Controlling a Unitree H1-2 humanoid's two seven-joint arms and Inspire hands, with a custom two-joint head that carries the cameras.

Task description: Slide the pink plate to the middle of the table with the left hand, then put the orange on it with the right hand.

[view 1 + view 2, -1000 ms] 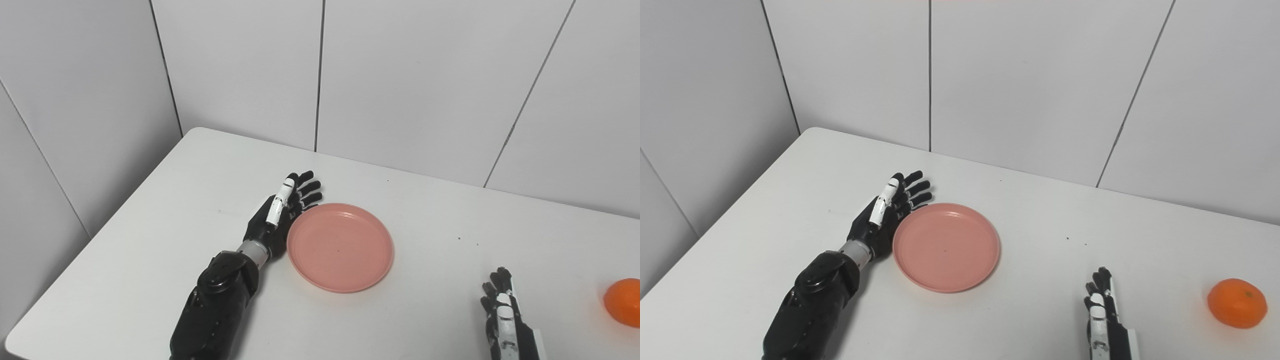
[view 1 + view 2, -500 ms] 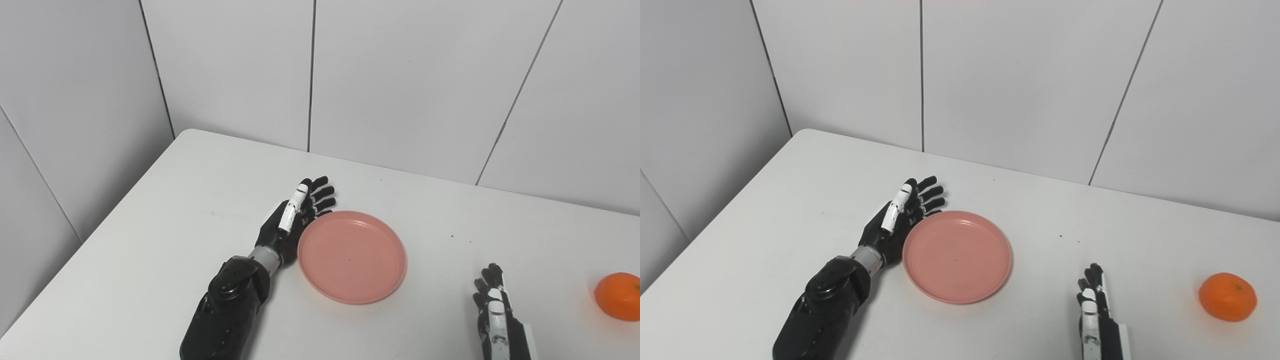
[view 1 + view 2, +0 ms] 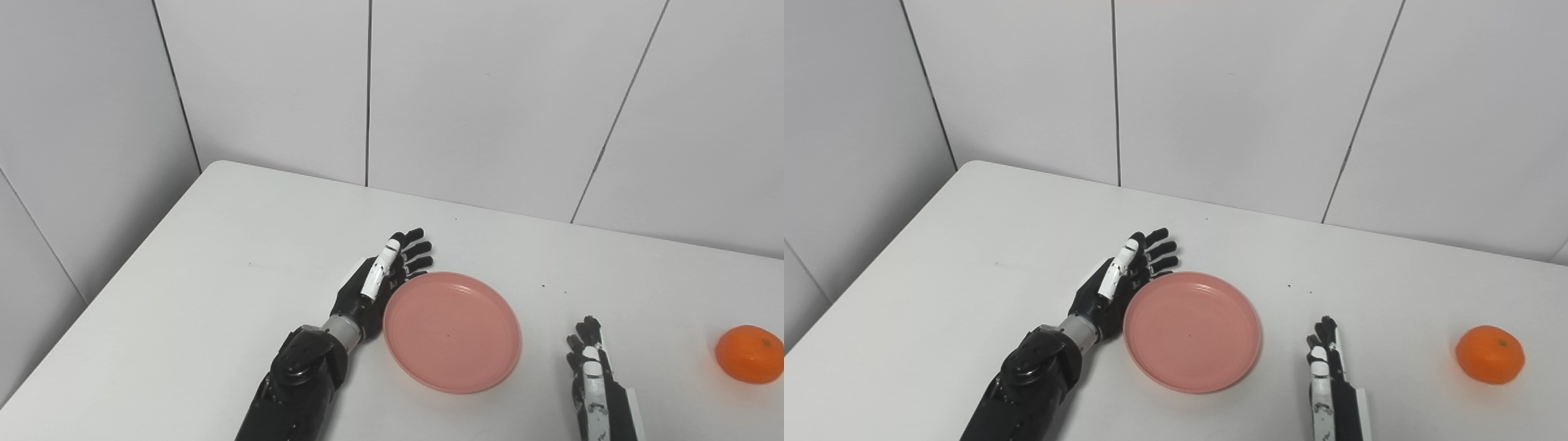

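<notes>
A round pink plate point(image 3: 452, 331) lies flat and empty on the white table point(image 3: 245, 257), near its middle. My left hand point(image 3: 381, 275) is open, fingers straight, set on edge with its palm side against the plate's left rim point(image 3: 1128, 300). My right hand point(image 3: 589, 361) is open and empty, resting low at the front, just right of the plate and apart from it. An orange point(image 3: 748, 354) sits on the table at the far right, well away from the right hand; it also shows in the right eye view point(image 3: 1489, 354).
White panelled walls point(image 3: 490, 104) stand behind the table and along its left side. The table's left edge point(image 3: 110, 282) runs diagonally toward the front. Small dark specks point(image 3: 543, 285) lie on the table behind the plate.
The camera has swung right, shifting the whole picture left. Against the table, my left hand and the plate have moved right together. The right hand and orange have stayed in place.
</notes>
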